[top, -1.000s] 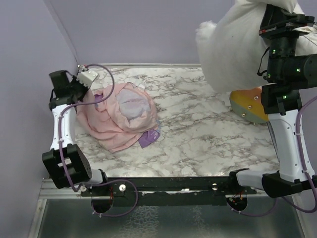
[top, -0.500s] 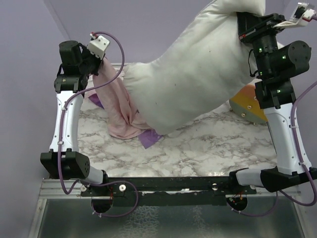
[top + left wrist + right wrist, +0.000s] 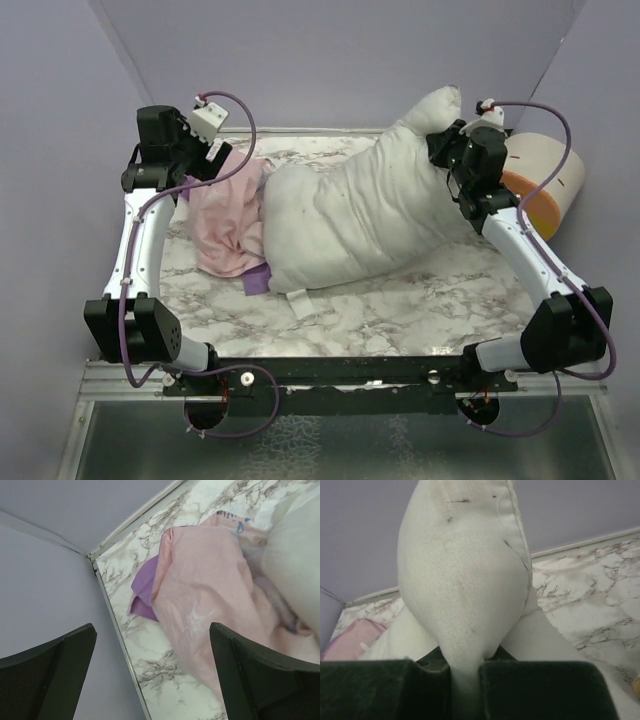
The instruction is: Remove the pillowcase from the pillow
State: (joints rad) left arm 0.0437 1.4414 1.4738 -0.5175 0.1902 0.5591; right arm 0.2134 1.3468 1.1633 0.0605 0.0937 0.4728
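Since the pillowcase (image 3: 225, 215), heaped at ten o'clock, seems fully off, the left gripper (image 3: 152, 662) hangs over it with jaws apart; the right gripper (image 3: 465, 667) pinches the bare pillow (image 3: 350, 215) by its two-o'clock corner, lowering it to the table.

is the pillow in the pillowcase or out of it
Out. The pillow lies bare and white on the table; the pillowcase sits crumpled, pink side out, against its end nearest the left arm.

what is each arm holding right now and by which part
The pillow, pinched at one corner by the right fingers; the left fingers are open and hold nothing.
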